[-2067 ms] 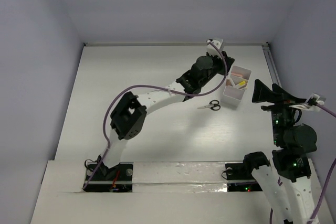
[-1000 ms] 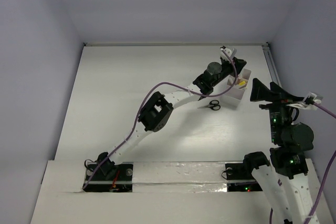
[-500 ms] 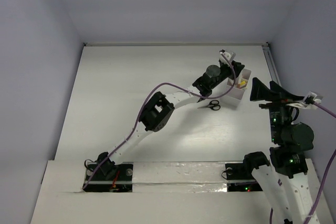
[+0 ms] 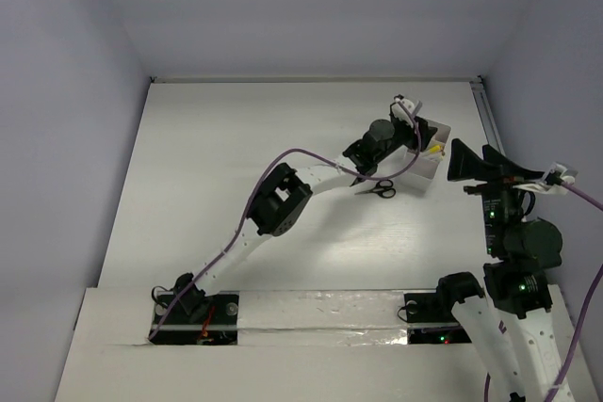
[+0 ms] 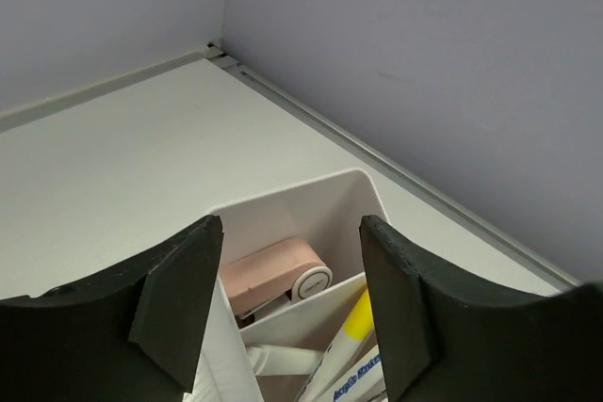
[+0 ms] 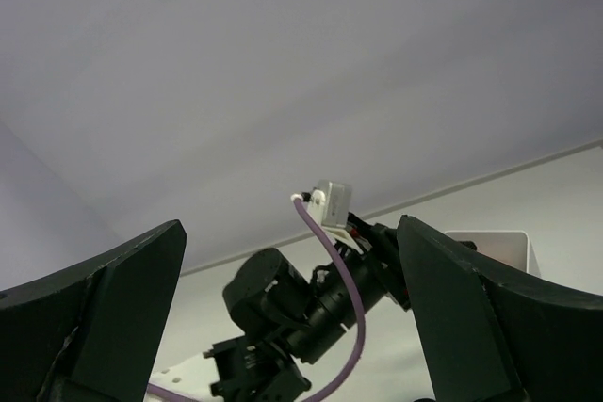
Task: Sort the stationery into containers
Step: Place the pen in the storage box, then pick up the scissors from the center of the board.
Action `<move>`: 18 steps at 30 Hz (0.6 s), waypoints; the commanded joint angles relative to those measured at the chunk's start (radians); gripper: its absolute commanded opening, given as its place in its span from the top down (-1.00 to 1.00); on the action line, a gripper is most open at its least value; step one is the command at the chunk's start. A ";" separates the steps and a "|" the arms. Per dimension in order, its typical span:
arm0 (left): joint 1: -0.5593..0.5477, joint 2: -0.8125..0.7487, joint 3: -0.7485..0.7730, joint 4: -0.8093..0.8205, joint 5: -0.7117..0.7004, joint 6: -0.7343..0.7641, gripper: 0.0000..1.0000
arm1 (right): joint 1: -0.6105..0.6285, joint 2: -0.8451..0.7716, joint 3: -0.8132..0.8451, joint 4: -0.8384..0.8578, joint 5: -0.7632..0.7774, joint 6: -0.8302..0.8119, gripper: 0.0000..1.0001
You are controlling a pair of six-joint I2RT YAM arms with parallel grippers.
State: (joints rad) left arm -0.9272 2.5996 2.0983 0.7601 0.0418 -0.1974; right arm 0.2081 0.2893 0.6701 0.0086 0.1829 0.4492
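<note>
Two left fingers [image 5: 174, 298] above cup [image 5: 311, 204], scissors [image 4: 382, 188] beside

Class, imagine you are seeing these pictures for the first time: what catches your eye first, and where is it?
The left gripper, open, hangs over a small white boxy container near the far right side of the table, with a yellow-ended white pen inside. Beside it, small black-handled scissors lie on the table, unsorted.

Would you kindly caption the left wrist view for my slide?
Left gripper, jaws open, above white container holding yellow-tipped pen.
</note>
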 commanded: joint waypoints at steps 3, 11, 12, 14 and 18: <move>-0.002 -0.306 -0.084 -0.021 0.003 0.088 -0.03 | -0.007 0.016 -0.001 0.039 -0.010 -0.003 -1.00; -0.053 -0.650 -0.671 -0.056 0.056 0.148 0.28 | -0.007 0.054 0.023 0.016 -0.049 -0.004 -1.00; -0.053 -0.661 -0.702 -0.105 0.069 0.153 0.27 | -0.007 0.056 0.025 0.016 -0.057 -0.003 -1.00; -0.084 -0.673 -0.774 -0.157 0.076 0.173 0.27 | -0.007 0.054 0.026 0.016 -0.065 0.000 -1.00; -0.124 -0.668 -0.827 -0.246 0.014 0.193 0.28 | -0.007 0.057 0.029 0.014 -0.076 0.003 -1.00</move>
State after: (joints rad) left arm -1.0245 1.9160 1.3144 0.6239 0.0753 -0.0429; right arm 0.2081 0.3431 0.6704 0.0067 0.1318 0.4492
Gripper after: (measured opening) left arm 0.366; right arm 0.997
